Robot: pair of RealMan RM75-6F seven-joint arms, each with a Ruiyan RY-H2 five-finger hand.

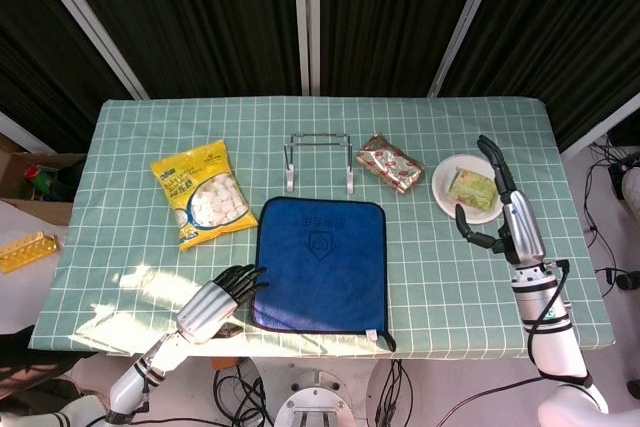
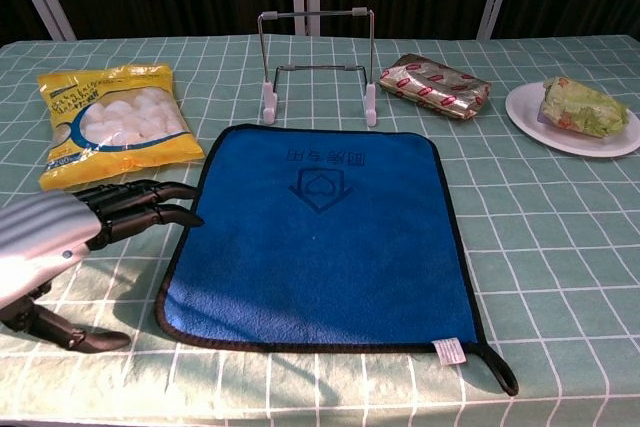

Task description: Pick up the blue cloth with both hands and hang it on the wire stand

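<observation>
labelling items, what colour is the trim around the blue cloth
Black edging around the blue cloth, clearest in the chest view.

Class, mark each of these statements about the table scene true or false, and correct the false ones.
1. The blue cloth lies flat on the table. True.
2. The cloth already hangs on the wire stand. False: the stand is bare, standing just beyond the cloth.
3. The left robot hand is beside the cloth's left edge, holding nothing. True.
4. The right robot hand grips the cloth. False: it is open near the white plate, away from the cloth.
5. The yellow snack bag lies on the plate. False: it lies on the table, left of the stand.
</observation>
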